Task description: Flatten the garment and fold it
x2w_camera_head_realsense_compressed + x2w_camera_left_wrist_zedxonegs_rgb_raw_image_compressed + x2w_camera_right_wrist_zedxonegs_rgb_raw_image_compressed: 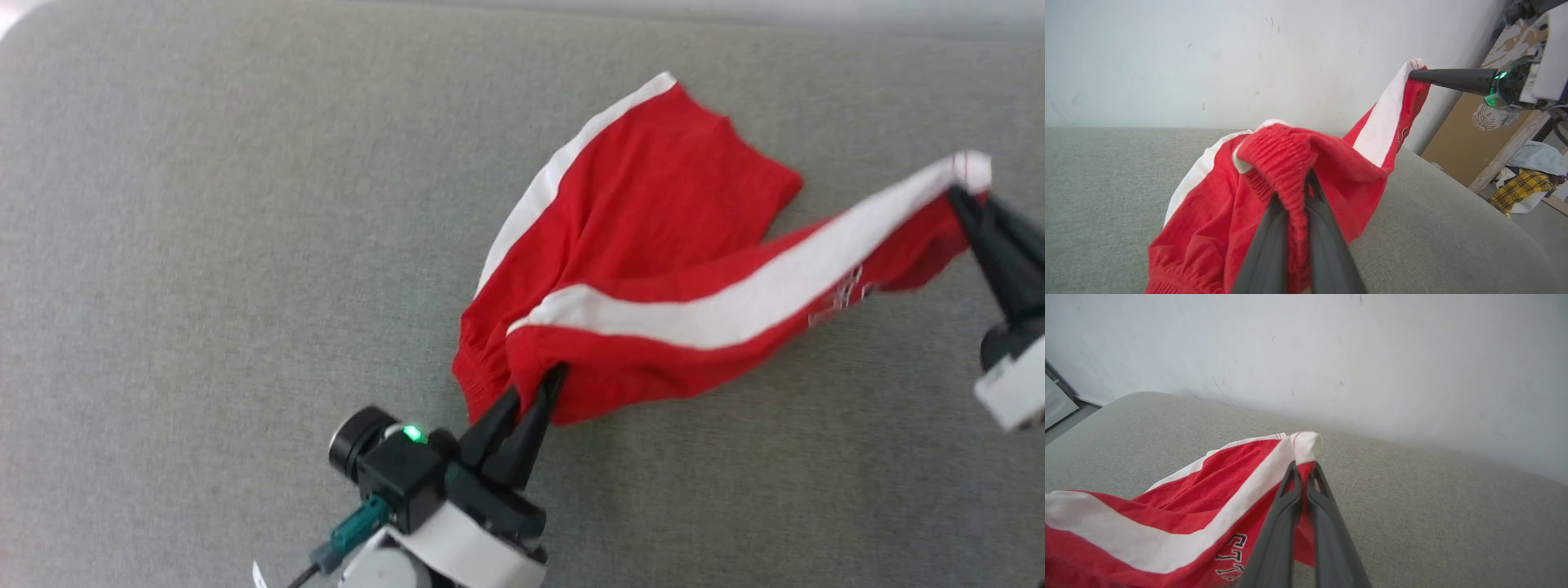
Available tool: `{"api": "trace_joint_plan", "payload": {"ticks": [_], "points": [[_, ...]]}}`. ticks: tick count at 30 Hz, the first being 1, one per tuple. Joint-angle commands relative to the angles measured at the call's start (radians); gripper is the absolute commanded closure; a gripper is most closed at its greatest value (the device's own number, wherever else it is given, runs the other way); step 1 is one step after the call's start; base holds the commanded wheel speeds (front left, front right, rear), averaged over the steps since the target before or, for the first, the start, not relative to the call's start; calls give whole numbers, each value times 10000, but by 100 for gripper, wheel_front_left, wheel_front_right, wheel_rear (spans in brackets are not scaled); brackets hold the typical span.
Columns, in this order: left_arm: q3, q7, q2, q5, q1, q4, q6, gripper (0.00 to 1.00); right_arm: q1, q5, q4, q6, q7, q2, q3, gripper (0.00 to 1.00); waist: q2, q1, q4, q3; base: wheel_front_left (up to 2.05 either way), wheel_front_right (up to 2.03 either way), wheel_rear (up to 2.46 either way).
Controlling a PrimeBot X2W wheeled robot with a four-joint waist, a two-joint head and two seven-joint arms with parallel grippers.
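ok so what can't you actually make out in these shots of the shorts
Lettering on the red shorts: blurred and creased in the head view; cut by the bottom edge and a finger of the right gripper in the right wrist view.
Tips of the left gripper: wrapped in the elastic waistband, left wrist view.
Yellow checked cloth: too small to identify, left wrist view.

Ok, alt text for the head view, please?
Bright red soft-fabric shorts with white side stripes are held between two shut claws over a grey fabric surface: left claw on the waistband, right claw on a striped leg-hem corner.
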Motion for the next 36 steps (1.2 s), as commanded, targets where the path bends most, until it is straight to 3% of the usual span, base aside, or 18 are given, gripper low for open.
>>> {"api": "trace_joint_plan", "payload": {"ticks": [1, 5, 17, 26, 36], "points": [[80, -47, -92, 114, -235, 31, -55, 91, -334, -32, 80, -9, 40, -105, 84, 100, 0, -1, 406, 483, 0, 0, 0], [260, -47, -437, 197, -640, 104, -12, 100, -1712, -27, 560, -9, 216, -831, 718, 100, 0, -1, 732, 988, 0, 0, 0], [246, -47, -998, -147, -1354, 518, 435, 100, -5265, -245, 3043, -9, 89, -2073, 3005, 100, 0, -1, 1721, 1897, 0, 0, 0], [-374, 174, -1082, -1194, -1956, 1181, 962, 100, -6507, -410, 4922, -9, -425, -2488, 3970, 100, 0, -1, 2321, 2337, 0, 0, 0], [-1278, 478, -1086, -2213, -2655, 1595, 1978, 100, -6895, -184, 6411, -9, -1240, -2576, 4819, 100, 0, -1, 2654, 2467, 0, 0, 0]]}}
